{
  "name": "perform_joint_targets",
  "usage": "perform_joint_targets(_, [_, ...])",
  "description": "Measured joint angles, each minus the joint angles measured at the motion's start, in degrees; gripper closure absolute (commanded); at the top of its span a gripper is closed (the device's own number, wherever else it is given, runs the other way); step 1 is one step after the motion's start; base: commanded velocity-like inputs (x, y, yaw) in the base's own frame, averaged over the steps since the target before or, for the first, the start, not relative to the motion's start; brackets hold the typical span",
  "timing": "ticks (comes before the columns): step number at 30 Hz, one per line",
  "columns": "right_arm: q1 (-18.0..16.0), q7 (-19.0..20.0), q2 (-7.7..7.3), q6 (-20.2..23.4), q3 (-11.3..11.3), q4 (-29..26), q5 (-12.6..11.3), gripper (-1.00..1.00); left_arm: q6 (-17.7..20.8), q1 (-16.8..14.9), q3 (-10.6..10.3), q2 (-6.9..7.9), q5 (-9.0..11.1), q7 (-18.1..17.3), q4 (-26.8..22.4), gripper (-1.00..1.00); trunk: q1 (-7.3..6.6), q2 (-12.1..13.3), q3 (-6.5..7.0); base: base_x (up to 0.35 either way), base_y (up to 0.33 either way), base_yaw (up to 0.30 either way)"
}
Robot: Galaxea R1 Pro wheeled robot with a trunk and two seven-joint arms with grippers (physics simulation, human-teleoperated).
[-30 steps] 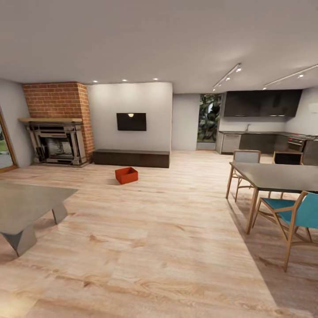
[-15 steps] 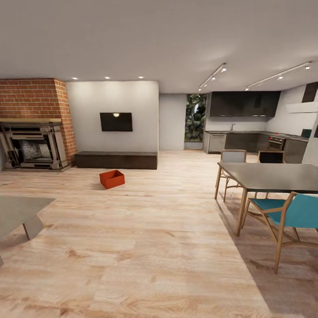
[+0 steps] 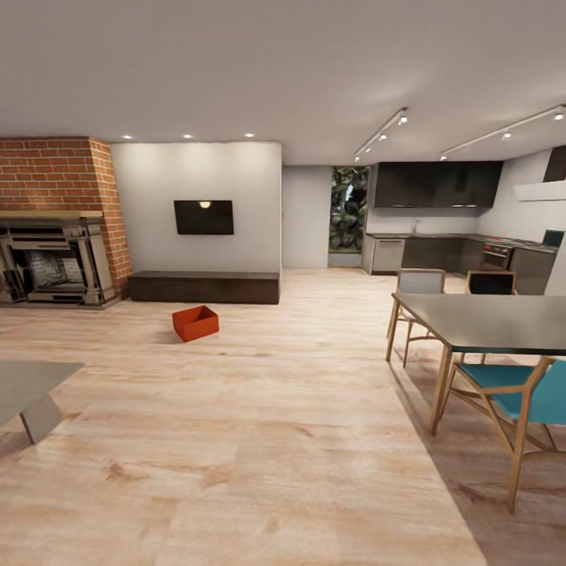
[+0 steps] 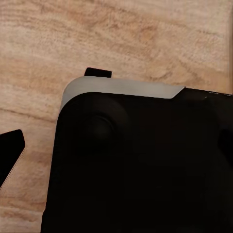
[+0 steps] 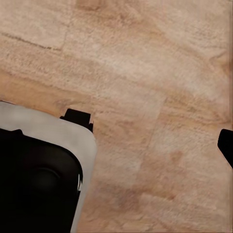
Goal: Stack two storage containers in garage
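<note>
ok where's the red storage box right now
In the head view, the storage container sits on the wood-plank floor, left of centre, just in front of the long dark bench below the wall TV.

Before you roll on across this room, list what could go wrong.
Only one red-orange storage container shows, on the wood-plank floor before the long dark bench; the second may take searching. The dark dining table and teal chair crowd the right side, and the grey low table the left, so a wide turn could clip them.
</note>
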Motion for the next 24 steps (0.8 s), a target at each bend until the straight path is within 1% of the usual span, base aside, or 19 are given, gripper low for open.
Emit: perform_joint_targets(24, [0.0, 0.0, -0.14, -0.1, 0.0, 0.0, 0.0, -1.00, 0.0, 0.0, 0.0, 0.00, 0.0, 0.0, 0.0, -1.00, 0.00, 0.0, 0.00, 0.323, 0.000, 0.142])
